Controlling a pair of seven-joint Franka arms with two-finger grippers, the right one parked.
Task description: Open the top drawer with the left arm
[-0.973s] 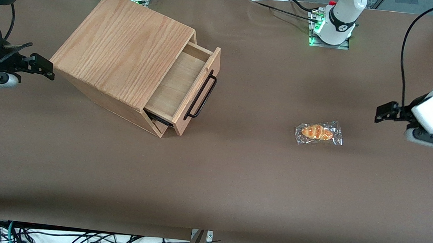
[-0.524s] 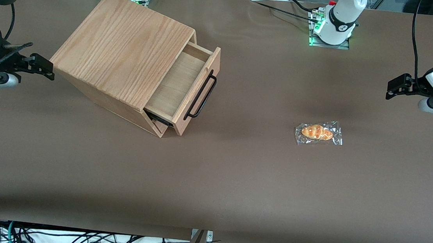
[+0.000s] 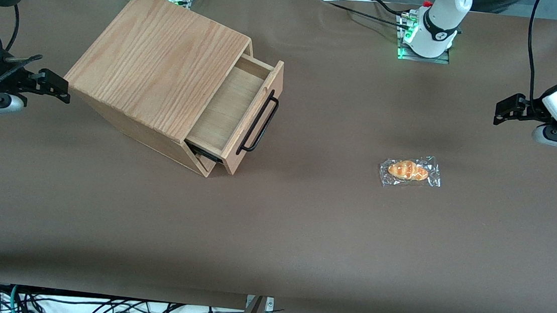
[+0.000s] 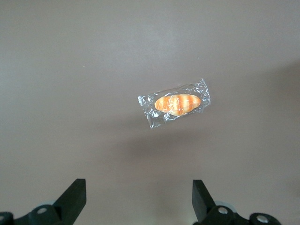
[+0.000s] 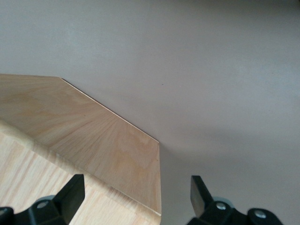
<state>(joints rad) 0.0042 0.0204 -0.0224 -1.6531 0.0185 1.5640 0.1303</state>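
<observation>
The claw (image 4: 138,201) hangs apart above the wrapped bread (image 3: 410,171), which it clears, far from the top drawer (image 3: 234,112)

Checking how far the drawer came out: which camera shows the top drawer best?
The front view: the top drawer stands pulled out, plywood inside and black handle visible. The right wrist view shows only the cabinet top; the left wrist view shows the open gripper above wrapped bread.

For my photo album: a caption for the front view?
Oak top drawer pulled open; left arm's open black end effector hovers away above brown table.
</observation>
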